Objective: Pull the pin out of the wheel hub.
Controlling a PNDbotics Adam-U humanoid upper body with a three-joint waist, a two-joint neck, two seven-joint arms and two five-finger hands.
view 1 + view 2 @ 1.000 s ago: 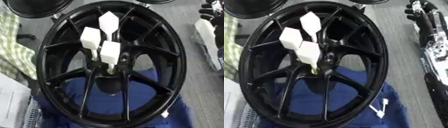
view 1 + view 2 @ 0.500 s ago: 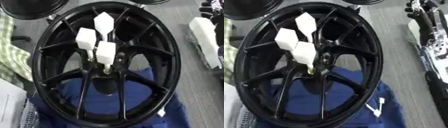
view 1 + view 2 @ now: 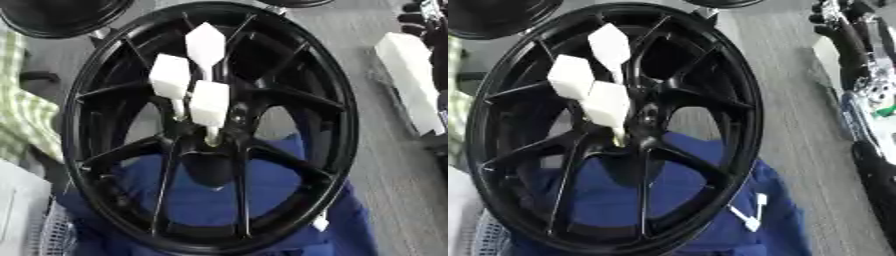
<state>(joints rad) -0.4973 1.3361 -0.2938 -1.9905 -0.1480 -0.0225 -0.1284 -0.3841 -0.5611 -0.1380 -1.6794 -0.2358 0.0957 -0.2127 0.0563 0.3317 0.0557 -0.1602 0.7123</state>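
A black spoked wheel hub (image 3: 341, 115) lies tilted on a blue cloth (image 3: 201, 195) and fills most of both views. Three white pins with blocky heads stand in its centre: one at the back (image 3: 205, 44), one at the left (image 3: 170, 76) and one nearest the middle (image 3: 210, 102) with its thin shaft entering the hub. No hand touches them. My right hand (image 3: 833, 17) shows only as dark fingers in the upper right corner, well away from the hub. Its black and silver arm (image 3: 877, 90) runs down the right edge. The left hand does not show.
Another black wheel (image 3: 61, 17) sits at the upper left. A green checked cloth (image 3: 17, 115) lies along the left edge, with a white sheet (image 3: 17, 210) and a mesh basket (image 3: 52, 235) at the lower left. A white block (image 3: 407, 85) lies on the grey floor at the right.
The whole picture has shifted a little, so the camera moved. The three pins stand in the hub as before and no hand has come closer.
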